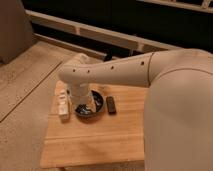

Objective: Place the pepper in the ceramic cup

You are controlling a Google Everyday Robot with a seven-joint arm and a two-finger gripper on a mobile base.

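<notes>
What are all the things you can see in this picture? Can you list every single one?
table: one, light wood, middle of the view
bowl: one, black, at the back of the table
long white thing: one, white, lying just left of the bowl; can't tell what it is
small dark block: one, black, just right of the bowl
floor: pale and speckled, left of the table
rails: at least two, pale, running across the dark background
pepper and ceramic cup: can't make them out
robot arm: one, cream, reaching from the right across the table
gripper: one, cream, pointing down over the bowl, fingers open
</notes>
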